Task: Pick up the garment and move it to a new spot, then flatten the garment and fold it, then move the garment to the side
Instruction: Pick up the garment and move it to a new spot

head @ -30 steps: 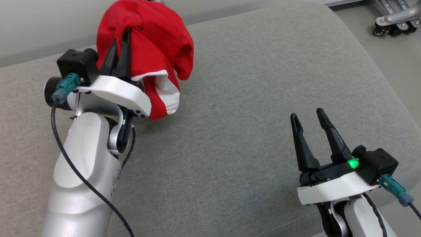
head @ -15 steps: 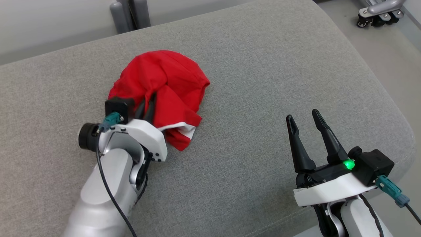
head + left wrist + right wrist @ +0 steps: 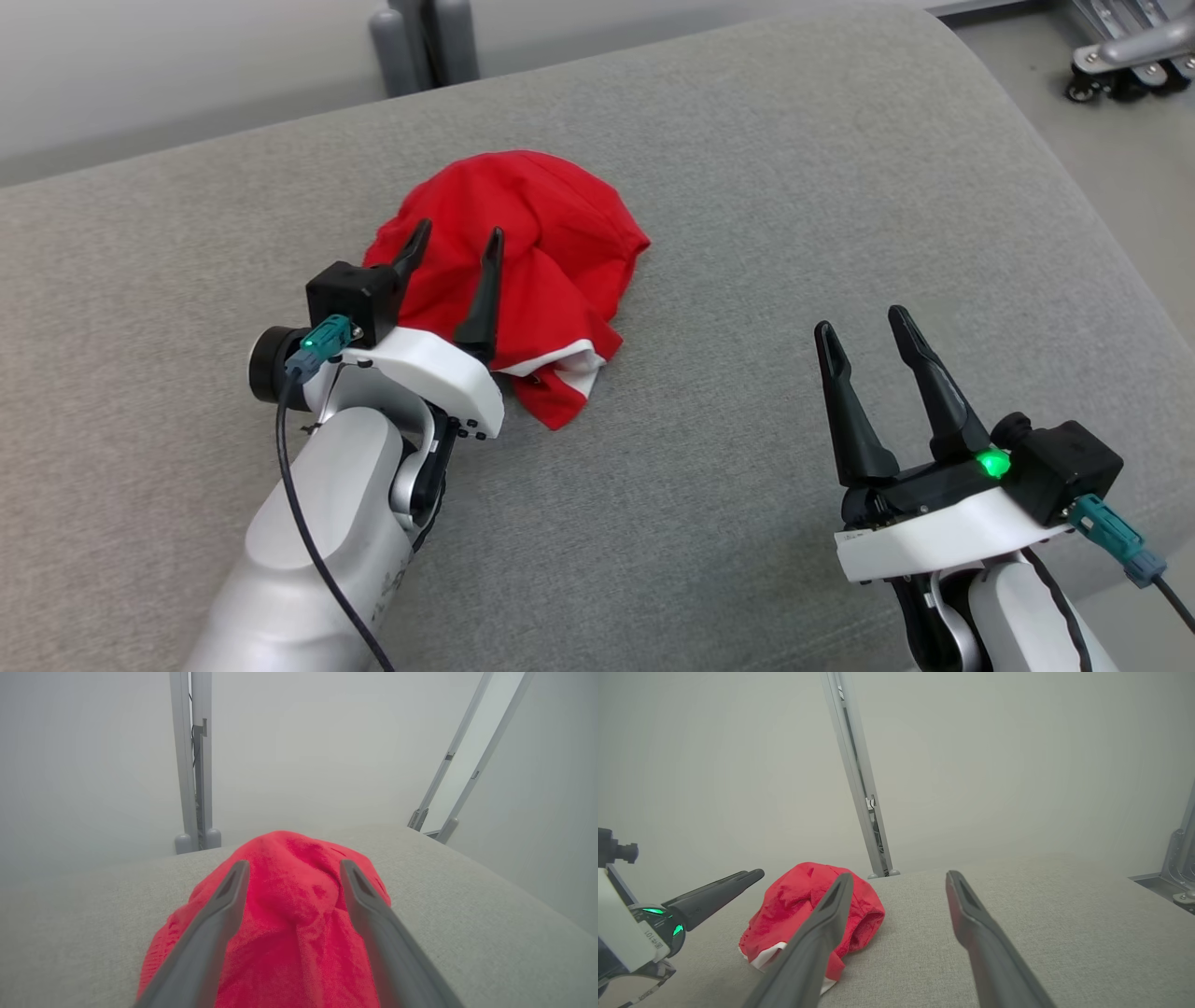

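**rig_op:** A big grey fabric cushion (image 3: pixel 747 233) takes up most of my head cam. There's a pale wall (image 3: pixel 187 75) behind it, a grey metal post (image 3: pixel 425 42) poking up past the far edge at 11 o'clock, and some wheeled frame (image 3: pixel 1120 75) on the floor out at 2 o'clock. The red garment (image 3: pixel 551 243) sits in a crumpled heap on the cushion, just off centre toward 10 o'clock. A strip of white trim (image 3: pixel 571 359) shows at its 5 o'clock edge.

**lurker42:** so is either claw actually holding it?

**rig_op:** Nope. My left gripper (image 3: pixel 459 230) comes in from 8 o'clock with its two fingers (image 3: pixel 484 289) spread wide and nothing pinched between them. On the left wrist cam they frame the heap, one on either side of the bunched top. I honestly can't tell from any cam whether the tips brush the cloth. On the right wrist cam those same fingers point at the top of the heap from its 9 o'clock side.

**lurker42:** and the right one?

**rig_op:** The right gripper (image 3: pixel 860 321) is down at 4 o'clock with its fingers aimed toward 12, clearly parted and empty. It's well apart from the garment, with bare cushion between them. There's a green light (image 3: pixel 997 462) lit on its base.
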